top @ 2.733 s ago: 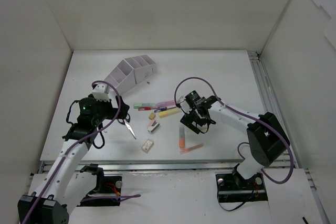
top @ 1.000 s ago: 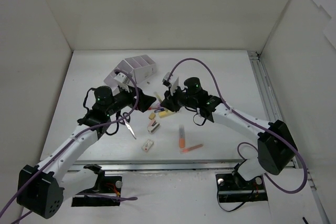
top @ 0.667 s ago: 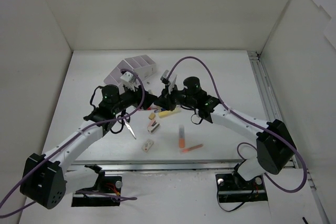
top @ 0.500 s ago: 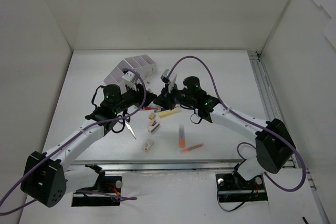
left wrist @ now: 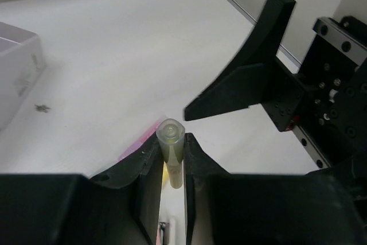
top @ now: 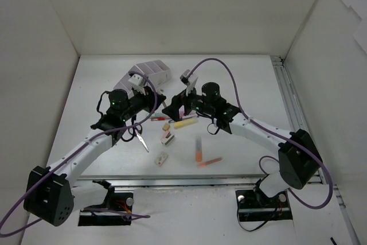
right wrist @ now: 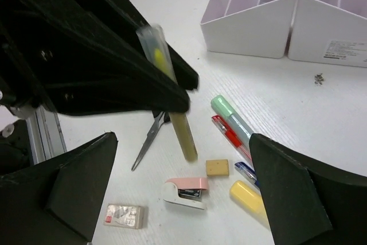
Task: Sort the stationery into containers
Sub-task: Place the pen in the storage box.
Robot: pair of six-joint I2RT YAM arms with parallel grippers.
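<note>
The left end effector is clamped shut on a yellow-green pen, gripping it near its capped end. The pen is held at a tilt just in front of the organizer, on that box's near side. The right end effector faces it with its fingers spread wide, gripping nothing. One black finger stands on either side of the pen and neither touches it. In the left wrist view, one of those fingers sits just beyond the pen's cap, apart from it.

The organizer stands on the desk toward the far left, its slanted compartments side by side.

The other stationery lies on the desk nearer the arms than the organizer. The scissors lie below the left end effector. A green-capped pen and a red pen lie side by side. Next to them are a beige eraser, a pink stapler and a yellow highlighter. A small labelled block lies farther from the organizer. Two orange pens lie farthest from it, toward the right arm
</note>
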